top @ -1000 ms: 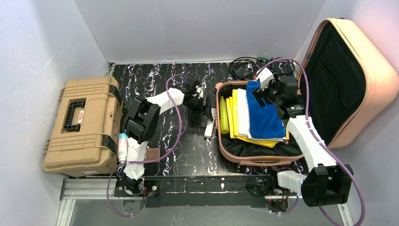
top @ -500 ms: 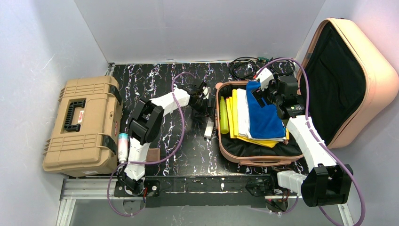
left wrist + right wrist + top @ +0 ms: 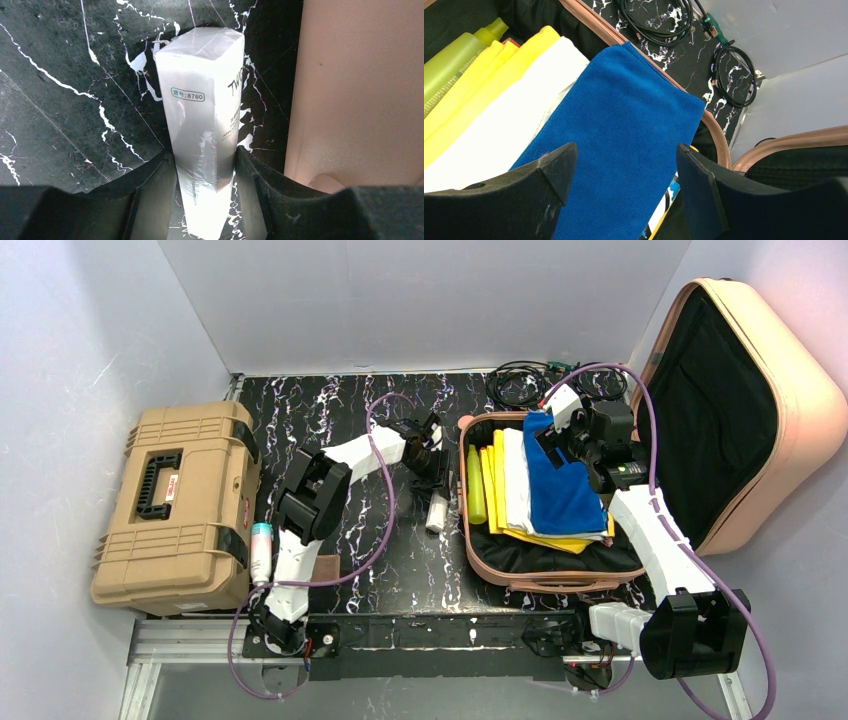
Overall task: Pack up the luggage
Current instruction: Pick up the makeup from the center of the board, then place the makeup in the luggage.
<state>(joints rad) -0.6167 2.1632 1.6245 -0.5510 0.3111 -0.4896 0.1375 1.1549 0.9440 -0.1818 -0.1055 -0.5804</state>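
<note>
Bright even light, slight glare.

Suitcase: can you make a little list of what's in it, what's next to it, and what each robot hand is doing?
Suitcase: open
Inside: green bottle, yellow cloth, white cloth, blue cloth
Left of it: box on the table
Behind it: cables
Left gripper: jaws closing on the box's sides
Right gripper: open, empty, over the blue cloth
</note>
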